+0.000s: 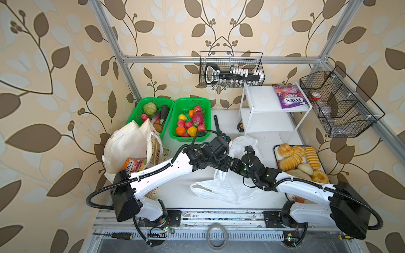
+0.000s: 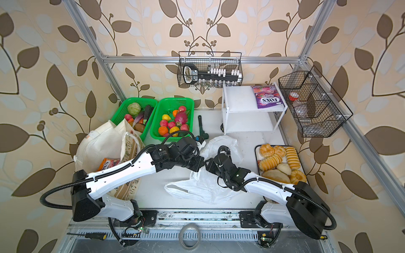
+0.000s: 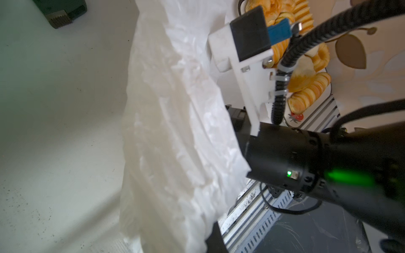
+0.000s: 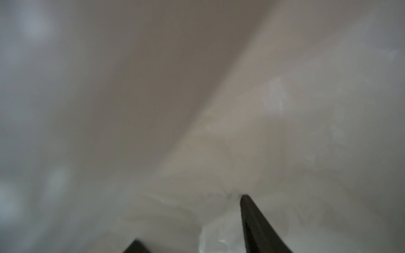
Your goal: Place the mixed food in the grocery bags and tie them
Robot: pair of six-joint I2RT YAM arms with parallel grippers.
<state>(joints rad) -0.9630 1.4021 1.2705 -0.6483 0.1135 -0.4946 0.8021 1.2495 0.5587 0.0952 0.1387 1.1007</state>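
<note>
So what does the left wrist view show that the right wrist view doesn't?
Only the left wrist view: the bread rolls, the right arm's black wrist, a dark tool and the table. Only the right wrist view: the right gripper, dark fingers apart against blurred film. Both: the white plastic bag.

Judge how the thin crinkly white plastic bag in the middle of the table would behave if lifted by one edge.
Probably floppy: the thin crinkly white plastic bag mostly lies wrinkled and collapsed on the white table. Likely very light, since it looks flat, with no bulge of contents. Its film looks smooth and thin, so it may slip or bunch.
</note>
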